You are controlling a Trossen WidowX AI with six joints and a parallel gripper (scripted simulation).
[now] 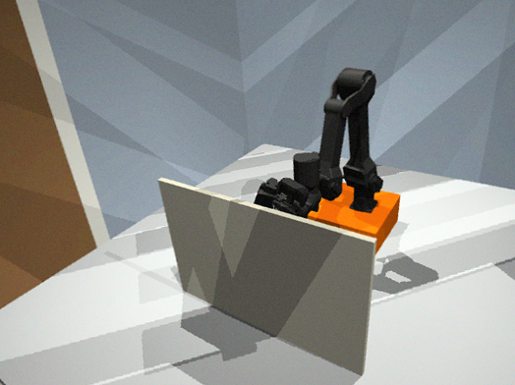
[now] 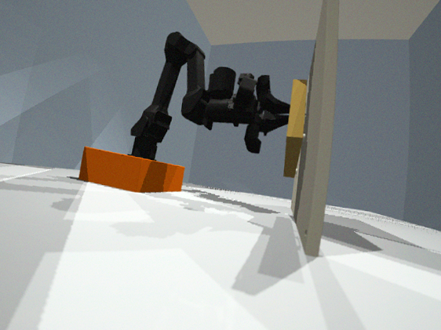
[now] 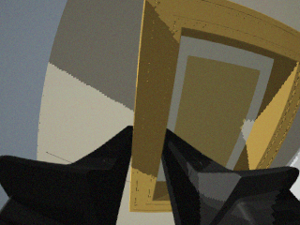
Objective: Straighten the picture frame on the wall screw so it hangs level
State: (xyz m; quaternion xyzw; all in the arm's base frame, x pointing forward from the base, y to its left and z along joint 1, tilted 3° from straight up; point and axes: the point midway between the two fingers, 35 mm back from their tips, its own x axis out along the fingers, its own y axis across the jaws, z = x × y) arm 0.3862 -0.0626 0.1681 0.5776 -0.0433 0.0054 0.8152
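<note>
The golden picture frame [image 2: 298,106] [image 3: 157,84] is in front of the upright panel [image 1: 270,260] [image 2: 317,148] [image 3: 80,122], close to its face. In the wrist view its top bar slopes down to the right and its left bar leans slightly. My gripper [image 2: 288,114] [image 3: 146,133] is shut on the left bar, one finger outside it and one inside the opening. In the top view the panel hides the frame and my fingertips. The wall screw and the notched strip cannot be made out, so I cannot tell which notch bears on the screw.
The orange base block [image 1: 339,211] [image 2: 109,169] carries the arm and stands on the white table [image 1: 86,302] [image 2: 137,293], on the frame's side of the panel. The panel's bottom edge is at the tabletop. Hard shadows cross the table and panel.
</note>
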